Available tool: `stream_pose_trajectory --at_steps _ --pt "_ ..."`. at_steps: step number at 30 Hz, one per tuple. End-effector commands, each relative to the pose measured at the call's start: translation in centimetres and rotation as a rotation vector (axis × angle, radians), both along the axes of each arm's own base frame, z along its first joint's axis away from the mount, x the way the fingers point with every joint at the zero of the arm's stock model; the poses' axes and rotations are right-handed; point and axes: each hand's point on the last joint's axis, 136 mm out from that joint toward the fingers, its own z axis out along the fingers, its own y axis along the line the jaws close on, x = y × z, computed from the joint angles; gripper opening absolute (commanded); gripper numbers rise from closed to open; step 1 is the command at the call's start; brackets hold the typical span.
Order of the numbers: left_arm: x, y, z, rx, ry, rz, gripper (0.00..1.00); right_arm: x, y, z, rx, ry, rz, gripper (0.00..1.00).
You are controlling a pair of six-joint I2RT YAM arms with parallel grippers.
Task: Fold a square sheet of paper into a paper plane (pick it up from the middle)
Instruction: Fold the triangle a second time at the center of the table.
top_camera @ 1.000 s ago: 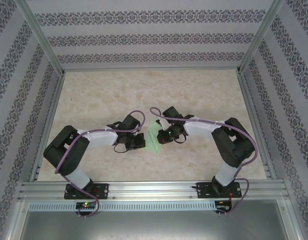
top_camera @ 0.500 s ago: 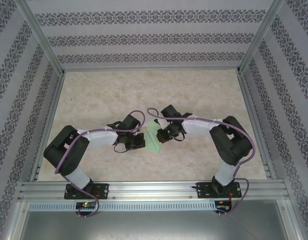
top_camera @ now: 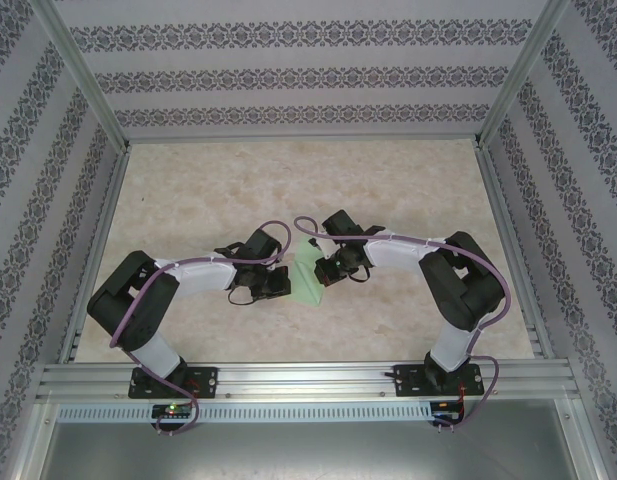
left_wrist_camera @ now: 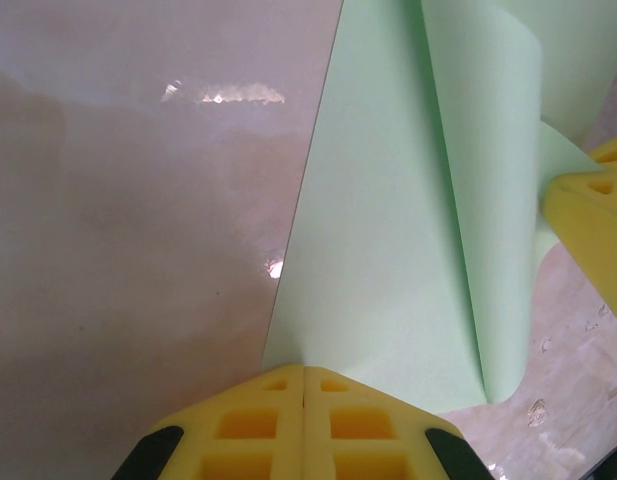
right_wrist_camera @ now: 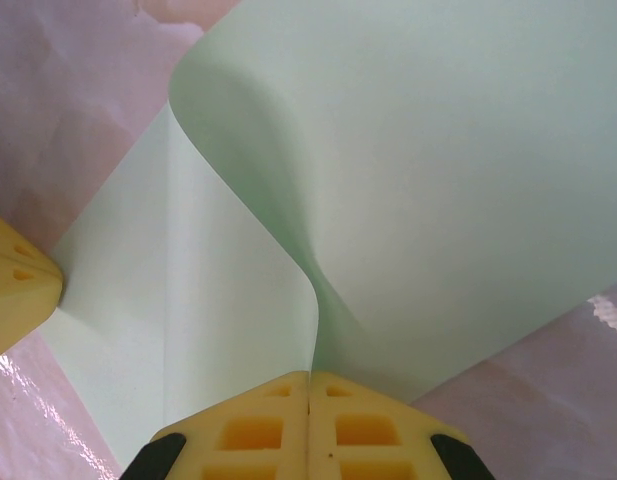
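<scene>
Green paper (top_camera: 310, 285), mid-frame between the arms, is pinched at opposite edges by left claw (left_wrist_camera: 304, 372) and right claw (right_wrist_camera: 308, 375), both closed on it. Right claw has edged inward; paper bulges, crease unfinished.

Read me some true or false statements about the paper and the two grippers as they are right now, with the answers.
1. The left gripper is shut on the paper. True.
2. The right gripper hangs open above the paper. False: it is shut on the paper's edge.
3. The paper lies flat and unfolded. False: it is creased, and one layer curls up between the grippers.
4. The paper is pale green. True.
5. The paper sits in the far left corner of the table. False: it is near the middle, between the two grippers.
</scene>
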Motion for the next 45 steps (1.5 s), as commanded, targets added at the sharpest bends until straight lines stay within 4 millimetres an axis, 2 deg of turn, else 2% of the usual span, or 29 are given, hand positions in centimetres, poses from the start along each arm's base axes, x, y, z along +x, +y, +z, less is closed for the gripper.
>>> stream_pose_trajectory --at_steps 1,7,21,29,41,45 --pt "-0.9 0.9 -1.3 0.082 0.026 -0.018 0.0 1.4 0.5 0.6 0.016 -0.044 0.009 0.01" --pt "-0.8 0.9 -1.1 0.083 0.022 -0.02 0.0 1.6 0.9 1.3 0.037 -0.056 0.014 0.01" --pt "-0.4 1.0 -0.6 0.095 0.003 -0.016 0.0 1.2 0.9 0.8 0.02 -0.022 0.035 0.02" --pt "-0.6 1.1 -0.9 0.1 0.012 -0.022 0.0 2.0 1.4 1.6 0.035 -0.06 0.044 0.03" --pt "-0.4 1.1 -0.8 0.106 0.008 -0.02 0.0 1.5 1.7 1.4 0.033 -0.028 0.083 0.04" --pt "-0.3 1.2 -0.7 0.11 0.0 -0.018 0.0 1.6 1.9 1.9 0.053 -0.056 0.089 0.04"
